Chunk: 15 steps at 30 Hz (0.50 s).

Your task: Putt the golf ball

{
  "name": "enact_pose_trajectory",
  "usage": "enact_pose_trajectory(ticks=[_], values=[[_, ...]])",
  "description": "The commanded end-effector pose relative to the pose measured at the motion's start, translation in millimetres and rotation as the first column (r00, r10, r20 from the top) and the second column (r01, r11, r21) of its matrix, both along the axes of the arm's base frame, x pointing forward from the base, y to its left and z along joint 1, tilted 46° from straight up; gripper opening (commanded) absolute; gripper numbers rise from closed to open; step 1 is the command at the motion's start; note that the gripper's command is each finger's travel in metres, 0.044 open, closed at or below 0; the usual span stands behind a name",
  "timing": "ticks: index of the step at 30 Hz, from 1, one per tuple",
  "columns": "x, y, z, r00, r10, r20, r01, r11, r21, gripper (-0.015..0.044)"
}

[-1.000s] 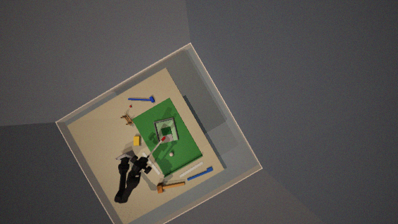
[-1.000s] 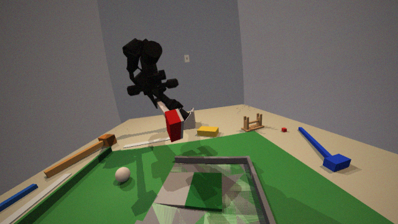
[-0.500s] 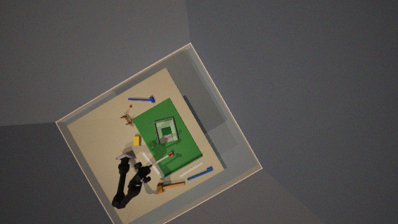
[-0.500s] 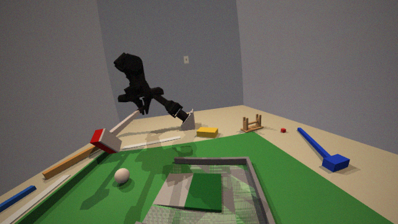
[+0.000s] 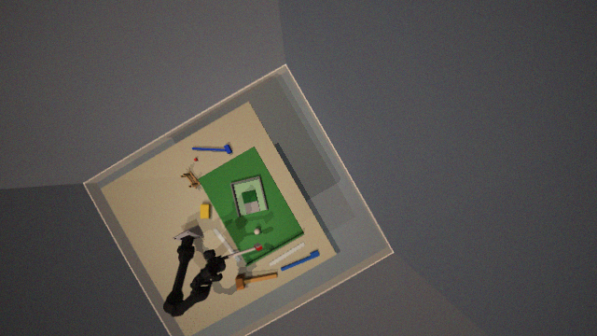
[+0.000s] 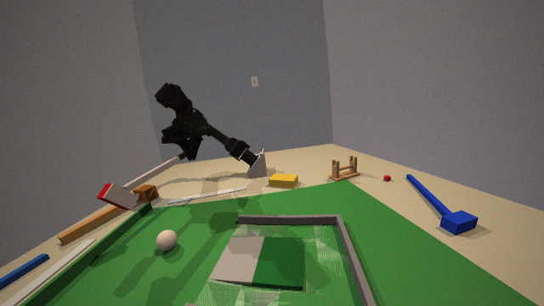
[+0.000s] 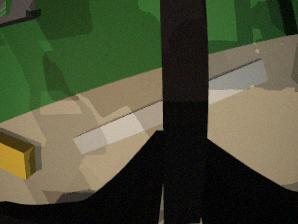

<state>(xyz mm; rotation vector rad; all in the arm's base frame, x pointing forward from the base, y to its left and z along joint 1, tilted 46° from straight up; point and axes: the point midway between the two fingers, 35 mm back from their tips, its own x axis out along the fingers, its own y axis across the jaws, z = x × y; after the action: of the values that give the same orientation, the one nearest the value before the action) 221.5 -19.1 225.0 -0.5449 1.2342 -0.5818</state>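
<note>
While the black parallel-jaw gripper [image 5: 225,258] [image 6: 187,156] [image 7: 174,137] pinches the shaft of the red-headed putter [image 5: 243,252] [image 6: 149,174], the round white golf ball [image 5: 256,231] [image 6: 167,240] sits on the green mat [image 5: 224,179] [image 6: 212,255] [image 7: 120,45], inward from the counter's edges.

Walls: plain blue-grey, meeting at upright corners left and right of the exterior view's middle
Outlet: a small pale plate [image 6: 254,82] on the back wall [image 6: 229,47], upper middle
Tabletop: tan [image 5: 145,187] [image 6: 382,170], pale-rimmed walls around it from above
Light: dim, with soft shadows falling across the tan surface
</note>
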Motion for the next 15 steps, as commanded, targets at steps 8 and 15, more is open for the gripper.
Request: enact_pose_trajectory(ticks=[8, 15], values=[[6, -24, -22, 0.993, -0.105, -0.062, 0.102, 0.994, -0.036, 0.0000], [7, -30, -28, 0.989, -0.123, -0.076, 0.121, 0.992, -0.041, 0.0000]])
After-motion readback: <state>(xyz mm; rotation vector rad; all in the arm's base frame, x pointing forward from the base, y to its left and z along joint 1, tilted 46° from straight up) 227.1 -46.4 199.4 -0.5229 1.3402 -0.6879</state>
